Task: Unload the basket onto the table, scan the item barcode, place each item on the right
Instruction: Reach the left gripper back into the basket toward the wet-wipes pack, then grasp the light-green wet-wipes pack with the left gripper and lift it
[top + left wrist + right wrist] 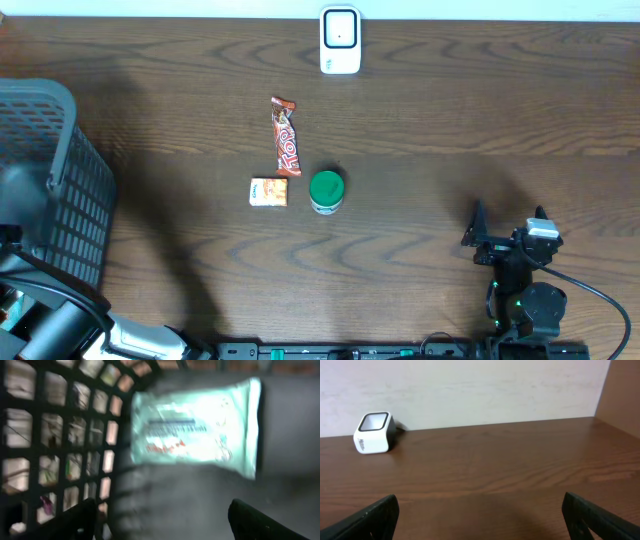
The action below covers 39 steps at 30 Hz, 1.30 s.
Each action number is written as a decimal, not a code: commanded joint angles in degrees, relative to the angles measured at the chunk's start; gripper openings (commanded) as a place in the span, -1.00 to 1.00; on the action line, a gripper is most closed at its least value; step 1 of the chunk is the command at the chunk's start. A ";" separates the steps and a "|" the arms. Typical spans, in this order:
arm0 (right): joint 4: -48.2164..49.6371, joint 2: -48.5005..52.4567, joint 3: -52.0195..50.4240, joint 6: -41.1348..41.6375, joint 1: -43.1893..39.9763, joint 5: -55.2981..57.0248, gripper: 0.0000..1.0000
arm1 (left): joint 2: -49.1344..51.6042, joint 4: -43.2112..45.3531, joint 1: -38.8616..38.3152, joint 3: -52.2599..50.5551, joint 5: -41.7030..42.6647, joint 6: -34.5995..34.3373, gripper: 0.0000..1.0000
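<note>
Your left hand (pixel 167 522) hangs released inside the basket (pixel 60 435), holding nothing. The white packet (pixel 195 427) lies flat on the basket floor just ahead of it, blurred. Its long axis runs side to side, in line with the gap between your fingers, so I judge you'd turn the wrist to close across its short width. Your right hand (pixel 480 515) is released too, empty and well apart from the basket, so the left is far nearer. You have one packet in view, one basket, one scanner (pixel 340 40), and outside the basket one candy bar (pixel 286 137), one small box (pixel 268 192) and one green-lidded tub (pixel 326 191)
</note>
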 commanded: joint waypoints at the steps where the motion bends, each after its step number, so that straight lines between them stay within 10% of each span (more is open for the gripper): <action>1: -0.20 -0.20 -0.09 -0.68 0.28 0.35 0.99 | 0.35 1.27 0.28 0.22 -6.08 1.40 0.69; 39: -0.20 -0.20 -0.09 -0.68 0.28 0.35 0.99 | 17.77 10.86 0.24 -1.20 -2.89 2.54 0.69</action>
